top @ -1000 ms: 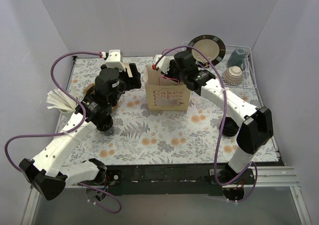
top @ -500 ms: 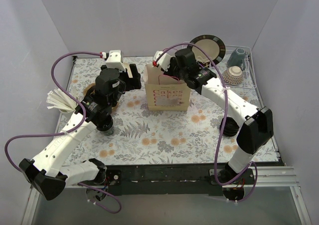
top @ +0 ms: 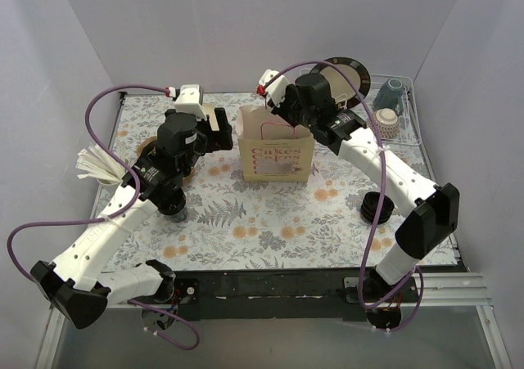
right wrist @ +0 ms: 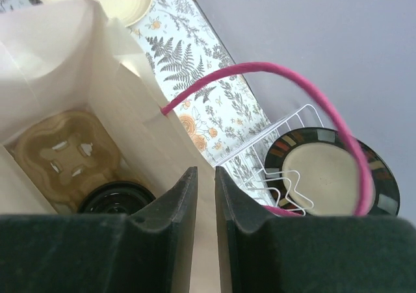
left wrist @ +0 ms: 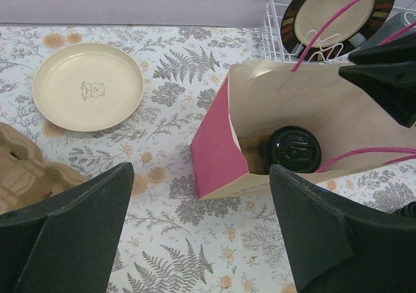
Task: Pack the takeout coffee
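The takeout coffee (left wrist: 292,149) stands lid-up at the bottom of the open paper bag (left wrist: 221,147), next to a cardboard carrier (right wrist: 65,153) lying on the bag's floor. The bag is upright on the flowered counter (left wrist: 182,241). Just over its mouth hangs the right tool (right wrist: 206,173), its fingers nearly pressed together with only a thin slit between them. Whether any paper is nipped there I cannot tell. One pink handle (right wrist: 260,69) arcs beside it. The left tool (left wrist: 199,169) hovers by the bag's pink side, spread wide around nothing. A cream plate (left wrist: 88,85) lies beyond.
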{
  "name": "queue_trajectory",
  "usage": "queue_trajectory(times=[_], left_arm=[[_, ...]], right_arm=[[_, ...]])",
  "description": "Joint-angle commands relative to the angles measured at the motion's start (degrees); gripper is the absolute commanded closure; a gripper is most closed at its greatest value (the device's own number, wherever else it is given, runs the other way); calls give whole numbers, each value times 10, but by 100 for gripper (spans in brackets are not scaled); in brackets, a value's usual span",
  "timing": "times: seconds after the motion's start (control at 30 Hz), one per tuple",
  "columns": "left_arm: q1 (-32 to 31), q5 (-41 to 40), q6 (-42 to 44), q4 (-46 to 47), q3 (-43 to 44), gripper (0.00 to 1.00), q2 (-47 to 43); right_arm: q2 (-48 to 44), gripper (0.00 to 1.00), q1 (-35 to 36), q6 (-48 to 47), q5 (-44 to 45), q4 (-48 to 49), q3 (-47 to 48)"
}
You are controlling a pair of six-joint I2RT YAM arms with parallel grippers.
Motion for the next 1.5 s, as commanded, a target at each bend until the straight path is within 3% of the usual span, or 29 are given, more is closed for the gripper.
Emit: queue_trajectory(times=[0.0, 0.23, 0.33, 0.5, 0.57, 0.7, 0.93, 1.1, 1.27, 1.47], left_arm=[[3, -13, -17, -40, 40, 13, -3], [4, -103, -4, -74, 88, 5, 15], [8, -128, -2, -97, 118, 6, 33], [65, -177, -57, -236, 192, 14, 88], [97, -188, -78, -294, 217, 19, 115], [199, -220, -104, -328, 242, 33, 121], [344, -183, -115, -346, 235, 31, 120], [352, -169, -115, -335, 176, 41, 119], [377, -109, -114, -304, 141, 48, 135], [377, -103, -128, -316, 145, 50, 155]], right_arm=[[-43, 73, -1, 79, 30, 17, 51], [-81, 62, -1, 215, 46, -31, 83], [-108, 54, -1, 269, 58, -38, 74], [-139, 38, -1, 346, 57, -89, 70], [-154, 2, -1, 352, 31, -98, 56], [-190, 1, -1, 370, 13, -105, 17], [-251, 1, -2, 409, -69, -90, -71], [-277, 14, -2, 412, -98, -77, -117], [-307, 15, -2, 387, -80, -63, -140], [-310, 15, -2, 376, -72, -64, -141]])
